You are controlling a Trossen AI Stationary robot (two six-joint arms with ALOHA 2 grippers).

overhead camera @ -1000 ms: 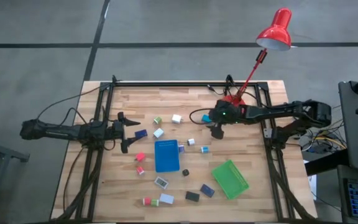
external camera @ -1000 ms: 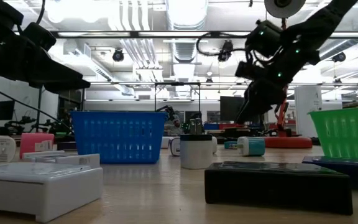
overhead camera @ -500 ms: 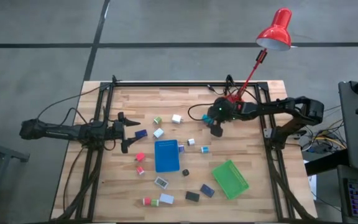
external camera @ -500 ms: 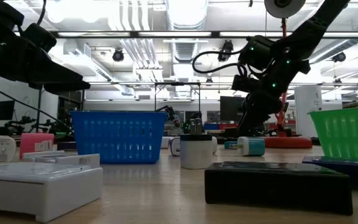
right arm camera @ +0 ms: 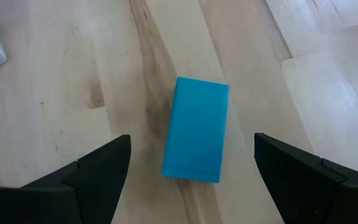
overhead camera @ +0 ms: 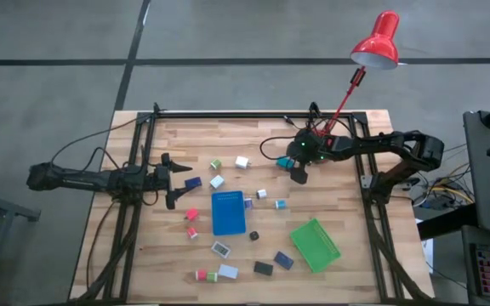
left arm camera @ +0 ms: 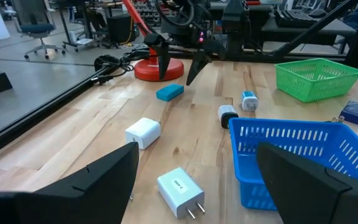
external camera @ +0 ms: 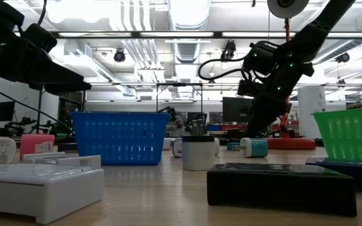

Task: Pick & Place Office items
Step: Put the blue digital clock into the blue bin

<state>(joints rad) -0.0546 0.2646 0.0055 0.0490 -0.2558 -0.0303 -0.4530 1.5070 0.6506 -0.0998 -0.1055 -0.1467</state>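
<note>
A pale wooden plank tabletop (overhead camera: 347, 204) is shown from above, bounded by a black metal frame, with a red desk lamp (overhead camera: 376, 41) standing near its far edge. At the centre a blue slatted plastic tray (overhead camera: 228, 212) is placed, and a green slatted plastic tray (overhead camera: 315, 245) is set nearer the right front corner. The small office items, blocks and boxes in white, navy, black, red and green, are scattered around both trays, none visibly inside either, so the sorting is judged to be at an early stage. The left tool (overhead camera: 177, 181) is held at the left side of the tabletop with its jaws spread and nothing between them; a white plug adapter (left arm camera: 180, 191) is seen just ahead of it. The right tool (overhead camera: 299, 172) is poised directly above a light blue rectangular block (right arm camera: 196, 129) lying flat on the tabletop near the lamp base, its dark fingers (right arm camera: 96, 169) wide apart on either side of the block and clear of it. The step in hand is judged to be the approach to a pick: the next move calls for a straight descent, closure across the block's narrow width, and carriage to a tray.
</note>
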